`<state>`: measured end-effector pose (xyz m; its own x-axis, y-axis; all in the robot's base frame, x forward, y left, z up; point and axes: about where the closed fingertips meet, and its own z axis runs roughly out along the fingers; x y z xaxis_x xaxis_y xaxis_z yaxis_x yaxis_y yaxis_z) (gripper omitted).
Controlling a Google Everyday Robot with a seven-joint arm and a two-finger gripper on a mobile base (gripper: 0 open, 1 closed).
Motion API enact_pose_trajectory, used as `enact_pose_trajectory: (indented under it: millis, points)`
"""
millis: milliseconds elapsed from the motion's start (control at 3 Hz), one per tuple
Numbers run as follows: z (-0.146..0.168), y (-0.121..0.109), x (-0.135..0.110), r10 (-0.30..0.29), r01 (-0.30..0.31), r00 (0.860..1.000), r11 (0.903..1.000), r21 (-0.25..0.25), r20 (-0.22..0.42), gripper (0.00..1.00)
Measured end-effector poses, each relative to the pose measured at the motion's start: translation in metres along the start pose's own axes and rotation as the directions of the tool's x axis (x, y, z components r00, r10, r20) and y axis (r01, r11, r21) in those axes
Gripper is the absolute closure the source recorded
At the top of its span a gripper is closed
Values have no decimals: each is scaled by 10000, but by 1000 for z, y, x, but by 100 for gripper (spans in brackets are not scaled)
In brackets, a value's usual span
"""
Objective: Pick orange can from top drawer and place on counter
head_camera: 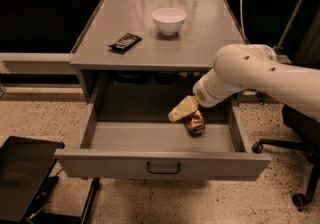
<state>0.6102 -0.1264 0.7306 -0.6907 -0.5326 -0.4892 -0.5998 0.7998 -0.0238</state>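
Note:
The orange can (195, 122) lies on its side on the floor of the open top drawer (162, 164), right of centre and toward the front. My gripper (182, 110) hangs from the white arm (260, 78), which reaches in from the right. The gripper sits right over the can, touching or nearly touching its upper left side, and hides part of it. The can rests low in the drawer, below the counter's front edge. The grey counter (200, 43) spans the cabinet top above the drawer.
A white bowl (169, 20) stands at the back middle of the counter. A flat dark snack wrapper (125, 42) lies on its left part. A black office chair (300, 168) is at the right. A black box (25, 178) stands at the lower left.

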Motion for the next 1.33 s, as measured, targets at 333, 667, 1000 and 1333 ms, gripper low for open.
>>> enact_pose_trajectory:
  millis: [333,667,1000,1333]
  points:
    - [24,8,-20,662,-666,9977,9975,-237,-169,0]
    - [27,6,-19,729,-735,9971,9969,-272,-224,0]
    - [44,-13,-10,1169,-1181,9922,9927,-256,-437,0]
    - [86,-38,13,2013,-2047,9759,9782,-337,-838,0]
